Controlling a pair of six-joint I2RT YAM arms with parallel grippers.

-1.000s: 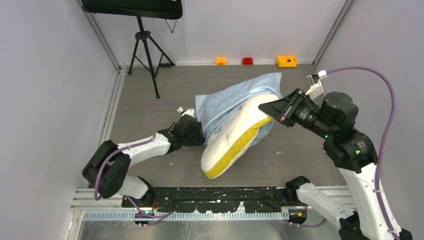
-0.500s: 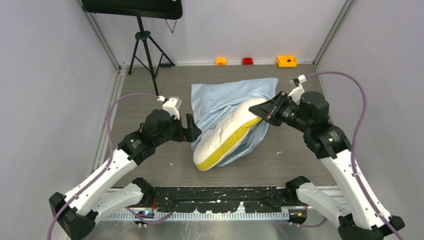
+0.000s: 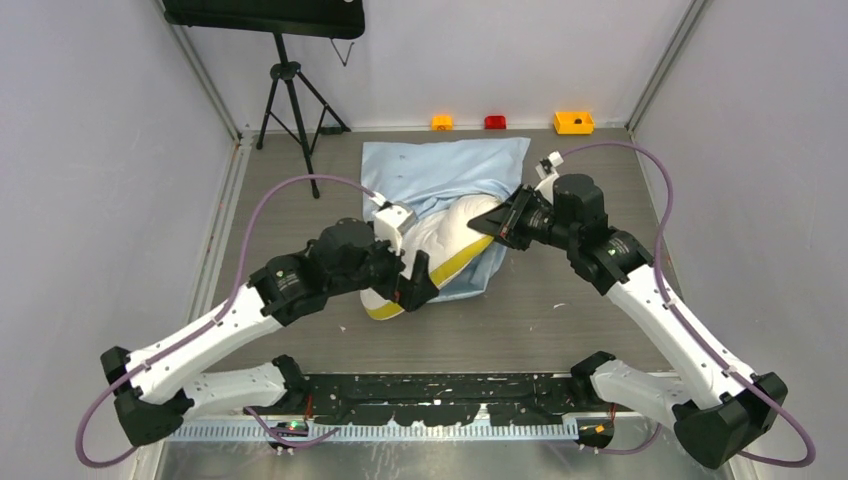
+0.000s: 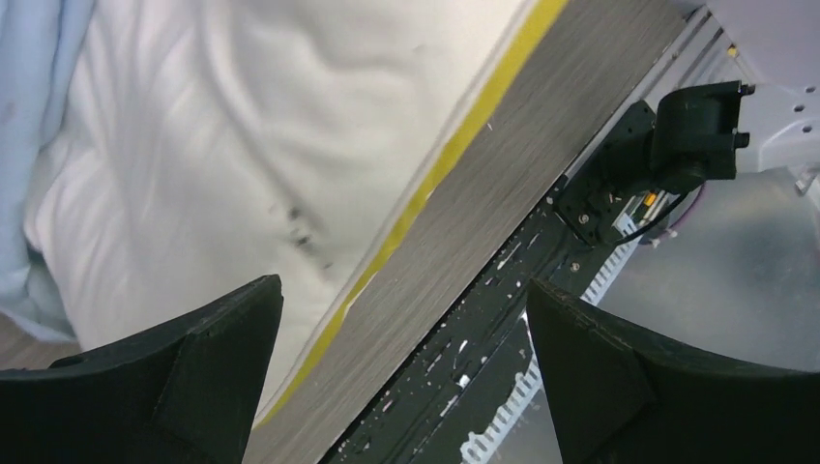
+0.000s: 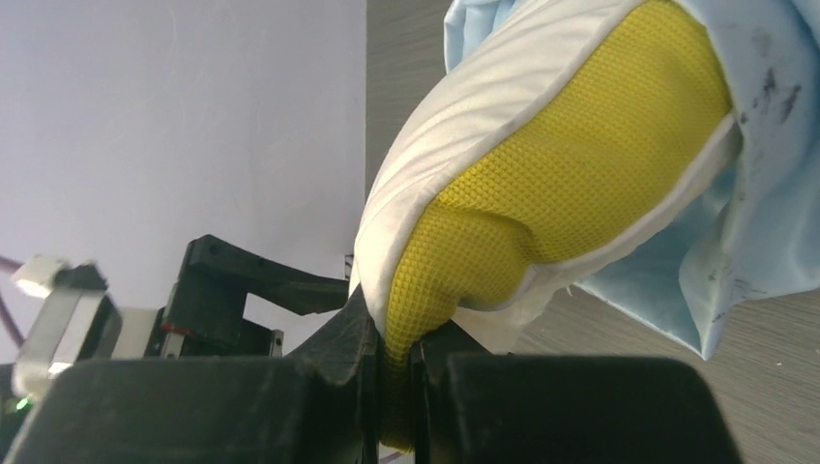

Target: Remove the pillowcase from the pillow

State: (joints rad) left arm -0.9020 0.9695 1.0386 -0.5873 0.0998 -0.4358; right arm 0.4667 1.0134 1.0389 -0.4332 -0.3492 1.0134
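Your table (image 3: 590,320) is walled on the left, right and far sides, with a black rail along its near edge. Bare grey surface lies open left and right of the bedding, and in a narrower strip between it and the rail. The pillowcase (image 3: 440,165) (image 5: 764,193) spreads over the far middle, its far hem near the table's far edge, and some of it lies under the pillow on the near right. The pillow (image 3: 440,232) (image 4: 242,145) juts out of it toward the near left, yellow band along its near-right side. Your left arm reaches in diagonally from the near left, wrist over the pillow's near end. The left gripper (image 3: 415,285) (image 4: 406,387) is spread wide, holding nothing, with the pillow's yellow edge and bare table below it. Your right arm bends in from the near right, forearm pointing left. The right gripper (image 3: 483,224) (image 5: 392,387) is pinched tight on the pillow's yellow band. A tripod (image 3: 290,90) stands far left, and three small blocks (image 3: 495,122) sit along the far wall
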